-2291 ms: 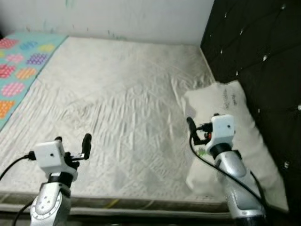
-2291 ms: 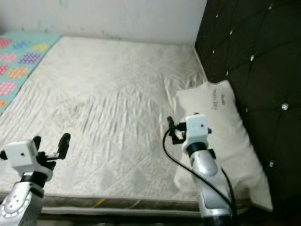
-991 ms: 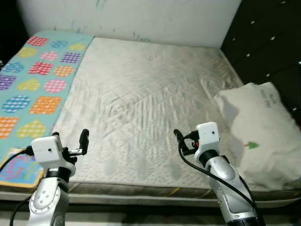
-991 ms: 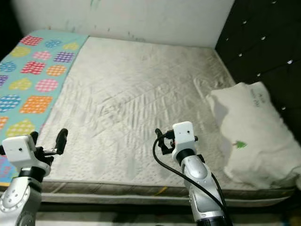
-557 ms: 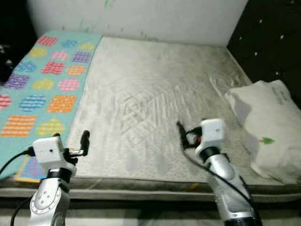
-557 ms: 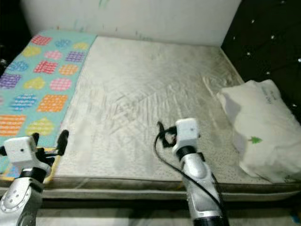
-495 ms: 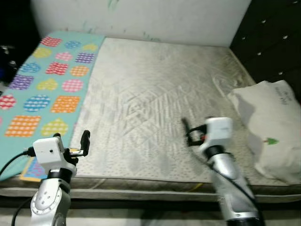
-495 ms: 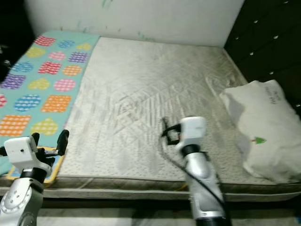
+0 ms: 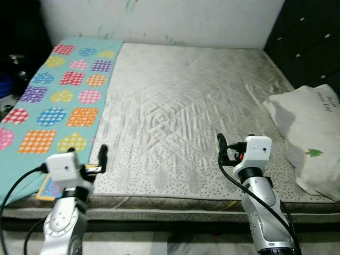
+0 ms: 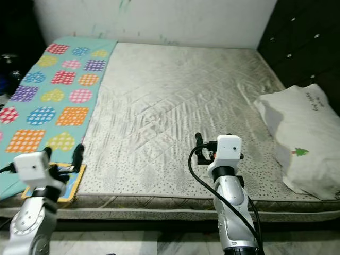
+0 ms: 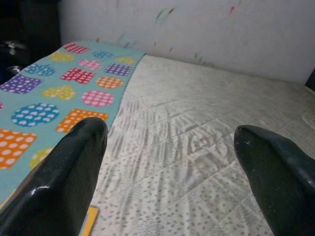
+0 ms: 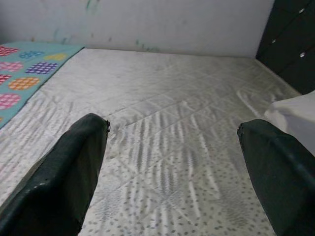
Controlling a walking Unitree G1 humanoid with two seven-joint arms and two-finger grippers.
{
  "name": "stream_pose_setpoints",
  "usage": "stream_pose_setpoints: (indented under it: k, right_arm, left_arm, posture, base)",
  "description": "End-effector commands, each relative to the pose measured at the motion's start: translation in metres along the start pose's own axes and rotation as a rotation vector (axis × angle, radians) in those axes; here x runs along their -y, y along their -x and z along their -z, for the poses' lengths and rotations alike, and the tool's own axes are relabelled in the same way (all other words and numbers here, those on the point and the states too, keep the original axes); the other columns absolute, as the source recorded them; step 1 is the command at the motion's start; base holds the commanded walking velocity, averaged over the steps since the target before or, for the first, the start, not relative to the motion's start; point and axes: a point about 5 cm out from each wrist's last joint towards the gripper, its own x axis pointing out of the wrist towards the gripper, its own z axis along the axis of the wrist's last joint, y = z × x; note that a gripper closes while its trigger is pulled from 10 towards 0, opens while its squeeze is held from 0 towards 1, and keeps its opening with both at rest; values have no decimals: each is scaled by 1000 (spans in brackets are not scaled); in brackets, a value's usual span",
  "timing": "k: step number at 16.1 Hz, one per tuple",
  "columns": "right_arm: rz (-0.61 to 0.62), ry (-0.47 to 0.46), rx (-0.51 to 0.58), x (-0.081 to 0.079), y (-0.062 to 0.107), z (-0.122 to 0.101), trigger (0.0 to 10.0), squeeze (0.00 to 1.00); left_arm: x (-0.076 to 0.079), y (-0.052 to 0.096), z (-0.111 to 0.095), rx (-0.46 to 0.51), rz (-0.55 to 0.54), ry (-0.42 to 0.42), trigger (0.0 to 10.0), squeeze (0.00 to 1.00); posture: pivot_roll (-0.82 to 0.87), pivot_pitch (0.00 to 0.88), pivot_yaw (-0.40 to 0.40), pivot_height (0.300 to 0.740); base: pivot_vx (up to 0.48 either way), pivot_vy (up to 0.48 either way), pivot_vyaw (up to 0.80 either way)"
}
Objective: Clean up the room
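Now | left gripper (image 11: 167, 162) spread, right gripper (image 12: 172, 162) spread | both over mattress (image 9: 186, 106) near edge

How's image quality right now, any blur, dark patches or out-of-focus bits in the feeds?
Left and right eye views: sharp, evenly lit grey quilted mattress; far left edge falls into dark shadow. White pillow with a small green tree print reads clearly. Left wrist view: left gripper fingers loom large and soft, turquoise patterned blanket slightly hazy. Right wrist view: right gripper fingers similarly blurred.
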Motion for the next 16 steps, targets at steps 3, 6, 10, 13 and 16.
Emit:
stream_pose_setpoints:
  k: [3,6,10,13,16]
  right_arm:
    - [17,-19,-25,-2,0,5,10000,0]
    - [25,-3,-12,-1,1,5,10000,0]
    - [45,-10,-1,0,-6,6,10000,0]
    - [46,7,-4,3,-12,13,10000,0]
    - [48,17,-7,7,-14,16,10000,0]
  left_arm:
    - [15,-3,2,1,42,16,10000,0]
    - [18,0,13,-29,50,38,10000,0]
    - [19,-13,18,-36,68,44,10000,0]
    - [15,-27,25,-41,46,26,10000,0]
    - [10,-29,23,-28,44,41,10000,0]
  posture:
    - [-3,54,-31,740]
    - [-17,22,-25,740]
    - [-44,0,-8,740]
    - [-40,0,-12,740]
    - [-27,0,-21,740]
  base:
    - [0,0,0]
    - [0,0,-533]
    - [0,0,-400]
    - [0,0,0]
    - [0,0,0]
